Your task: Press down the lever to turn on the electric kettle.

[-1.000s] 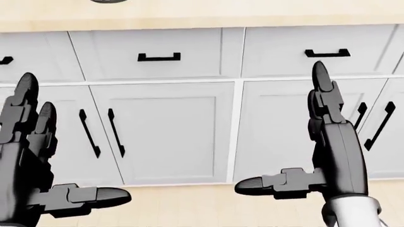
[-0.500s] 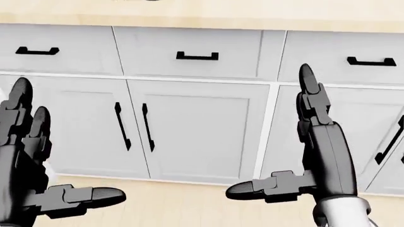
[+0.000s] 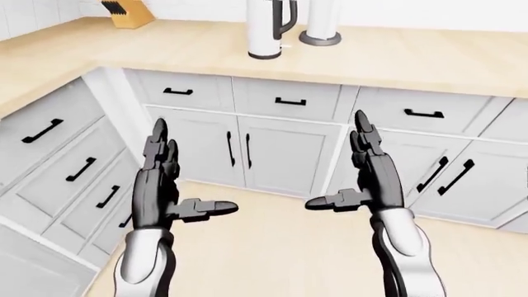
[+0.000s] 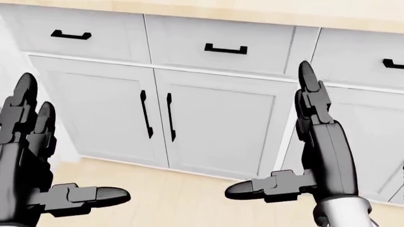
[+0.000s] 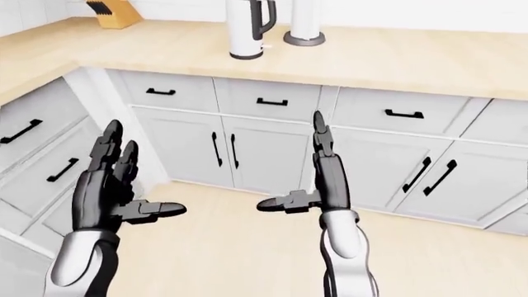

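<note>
No text, label, brand, number or sign can be read anywhere: the kettle (image 3: 269, 28), the countertop (image 3: 396, 55) and the drawers above the fingers (image 3: 363, 133) are all plain.

Bright, even, diffuse light fills all three views, with no visible source. Shadows are soft and faint, mostly under the countertop (image 3: 429, 62) edge onto the drawer fronts. No glare or hotspots. Edges are crisp across the renders, with no blur and no clear bending at the borders.
</note>
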Controlling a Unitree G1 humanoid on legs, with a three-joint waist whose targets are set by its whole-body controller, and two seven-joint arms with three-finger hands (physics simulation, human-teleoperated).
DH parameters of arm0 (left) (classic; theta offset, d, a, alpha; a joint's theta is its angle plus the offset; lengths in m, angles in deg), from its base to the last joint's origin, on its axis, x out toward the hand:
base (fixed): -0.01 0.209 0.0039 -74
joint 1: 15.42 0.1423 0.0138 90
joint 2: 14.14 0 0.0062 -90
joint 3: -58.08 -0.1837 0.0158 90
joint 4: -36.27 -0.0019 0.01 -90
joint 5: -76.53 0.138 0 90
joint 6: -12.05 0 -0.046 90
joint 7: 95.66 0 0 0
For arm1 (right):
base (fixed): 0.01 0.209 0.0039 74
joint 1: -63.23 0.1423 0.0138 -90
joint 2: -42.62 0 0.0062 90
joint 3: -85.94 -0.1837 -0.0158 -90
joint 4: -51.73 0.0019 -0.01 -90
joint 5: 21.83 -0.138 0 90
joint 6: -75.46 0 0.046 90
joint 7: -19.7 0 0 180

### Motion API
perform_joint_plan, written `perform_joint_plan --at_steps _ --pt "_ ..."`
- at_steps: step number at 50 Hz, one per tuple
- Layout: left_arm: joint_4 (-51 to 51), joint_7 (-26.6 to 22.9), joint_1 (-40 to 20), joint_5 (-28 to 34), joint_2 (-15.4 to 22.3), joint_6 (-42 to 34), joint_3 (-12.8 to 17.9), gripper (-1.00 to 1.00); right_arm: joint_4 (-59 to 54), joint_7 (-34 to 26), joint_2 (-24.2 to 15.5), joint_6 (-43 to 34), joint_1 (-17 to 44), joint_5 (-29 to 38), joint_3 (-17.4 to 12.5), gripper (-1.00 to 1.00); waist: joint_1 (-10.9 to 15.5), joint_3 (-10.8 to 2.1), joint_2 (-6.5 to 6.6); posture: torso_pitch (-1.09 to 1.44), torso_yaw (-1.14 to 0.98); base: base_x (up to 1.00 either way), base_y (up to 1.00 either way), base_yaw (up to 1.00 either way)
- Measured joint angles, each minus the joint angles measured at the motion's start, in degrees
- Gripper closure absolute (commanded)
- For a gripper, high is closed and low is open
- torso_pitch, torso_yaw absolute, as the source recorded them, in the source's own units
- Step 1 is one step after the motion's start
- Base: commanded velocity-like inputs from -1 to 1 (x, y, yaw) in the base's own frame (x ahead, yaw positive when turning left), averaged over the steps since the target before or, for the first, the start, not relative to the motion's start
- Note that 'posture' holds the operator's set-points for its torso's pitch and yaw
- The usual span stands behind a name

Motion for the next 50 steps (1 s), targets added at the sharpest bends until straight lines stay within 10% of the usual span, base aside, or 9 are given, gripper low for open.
perform_joint_plan --at_steps 11,18,22,26,35,41,48,50 --pt "0.0 0.1 0.2 0.1 0.0 -0.8 0.2 -1.0 1.5 -0.1 -0.4 0.4 0.3 -0.1 0.2 -1.0 1.1 0.53 -3.29 0.0 0.0 0.1 0.0 0.0" --pt "0.0 -0.5 0.1 -0.4 -0.3 -0.2 -0.9 -1.0 1.3 0.5 -0.8 0.2 0.0 0.7 -1.1 -1.0 0.6 0.53 -1.24 0.0 0.0 0.22 0.0 0.0" --pt "0.4 -0.4 0.0 -0.3 -0.2 -0.1 -0.5 -1.0 2.2 0.3 -0.7 0.7 0.5 0.8 -0.5 -1.0 0.6 0.65 2.52 0.0 0.0 0.22 0.0 0.0" --pt "-0.1 0.1 0.8 0.1 0.0 -0.6 0.4 -1.0 0.8 -0.3 -0.2 0.5 -0.1 0.5 0.7 -1.0 1.7 0.65 2.15 0.0 0.0 0.23 0.0 0.0" --pt "0.8 0.0 0.0 0.0 -0.2 -0.3 0.0 -1.0 2.4 -0.1 -0.5 0.9 0.6 0.9 0.1 -1.0 2.0 -0.13 -4.23 0.0 0.0 0.23 0.0 0.0" --pt "-0.5 -0.6 0.3 -0.4 -0.4 -0.8 -1.0 -1.0 0.9 0.2 -0.7 -0.3 0.0 1.4 -0.9 -1.0 0.6 0.59 -2.94 0.0 0.0 0.23 0.0 0.0" --pt "0.5 -0.3 -0.1 -0.2 -0.1 0.4 -0.6 -1.0 2.1 0.0 -0.5 0.5 0.8 1.5 -0.3 -1.0 0.5 0.21 2.7 0.0 0.0 0.23 0.0 0.0" --pt "-0.2 -0.1 0.2 -0.1 0.0 0.2 0.0 -1.0 1.3 -0.3 -0.2 0.3 0.3 1.4 0.6 -1.0 1.2 0.61 2.1 0.0 0.0 0.23 0.0 0.0"
